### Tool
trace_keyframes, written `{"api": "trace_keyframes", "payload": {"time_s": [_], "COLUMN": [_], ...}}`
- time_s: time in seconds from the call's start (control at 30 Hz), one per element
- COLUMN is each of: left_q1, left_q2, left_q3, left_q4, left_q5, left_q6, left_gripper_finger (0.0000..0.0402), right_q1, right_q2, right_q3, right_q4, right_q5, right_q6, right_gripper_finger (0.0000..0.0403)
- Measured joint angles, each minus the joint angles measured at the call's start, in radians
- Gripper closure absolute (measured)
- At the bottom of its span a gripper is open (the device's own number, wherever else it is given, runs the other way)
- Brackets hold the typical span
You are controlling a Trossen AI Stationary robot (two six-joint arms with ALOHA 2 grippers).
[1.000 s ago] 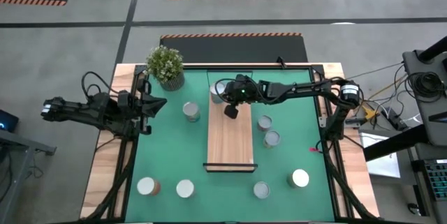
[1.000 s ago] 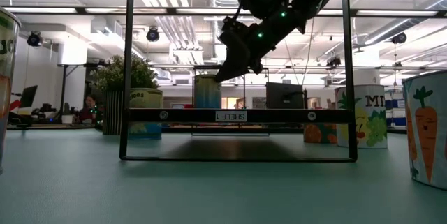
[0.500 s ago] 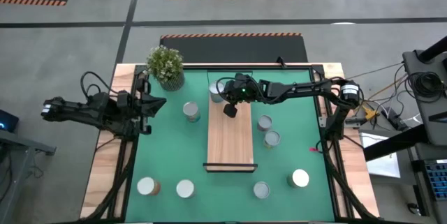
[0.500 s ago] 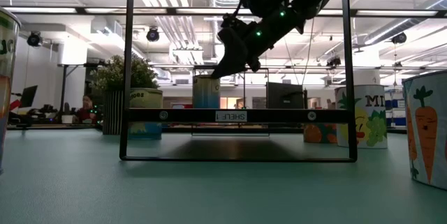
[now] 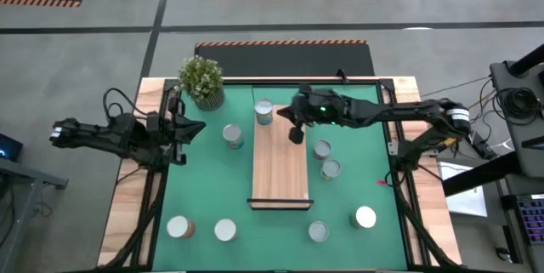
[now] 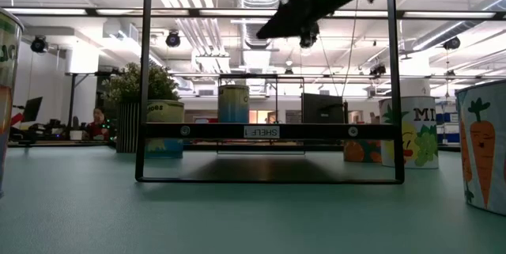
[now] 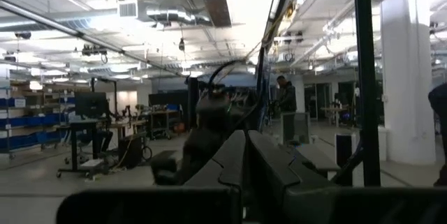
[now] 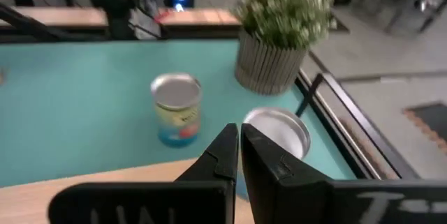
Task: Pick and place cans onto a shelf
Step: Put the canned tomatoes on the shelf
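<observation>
The shelf is a light-wood plank in the middle of the green mat. One can stands at its far end; in the low view this can shows above and behind the front shelf bar. My right gripper is shut and empty, raised above the shelf's far right edge, to the right of that can. In the right wrist view its fingers touch, with that silver-topped can beyond them. Other cans stand on the mat: one left of the shelf, two to its right, several near the front. My left gripper waits shut at the mat's left edge.
A potted plant stands at the far left corner, also in the right wrist view. A dark frame surrounds the shelf in the low view. Cans with fruit and carrot labels stand close at the right there.
My right gripper has moved to the right and upward, away from the can standing on the far end of the shelf. The left arm has not moved.
</observation>
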Motion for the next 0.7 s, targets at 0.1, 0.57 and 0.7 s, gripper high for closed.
{"api": "trace_keyframes", "payload": {"time_s": [0.1,0.57,0.7], "left_q1": [0.0,0.0,0.0], "left_q2": [0.015,0.189,0.254], "left_q3": [0.0,0.009,0.067], "left_q4": [-0.019,-0.036,-0.101], "left_q5": [-0.003,-0.271,-0.27], "left_q6": [-0.001,-0.227,-0.351], "left_gripper_finger": [0.0402,0.0402,0.0402], "right_q1": [0.026,0.054,0.053], "right_q2": [-0.075,-0.368,-0.42], "right_q3": [-0.098,-0.367,-0.413], "right_q4": [0.047,0.173,0.247], "right_q5": [0.0,0.0,0.0], "right_q6": [-0.023,-0.132,-0.165], "right_gripper_finger": [0.0394,0.0394,0.0394]}}
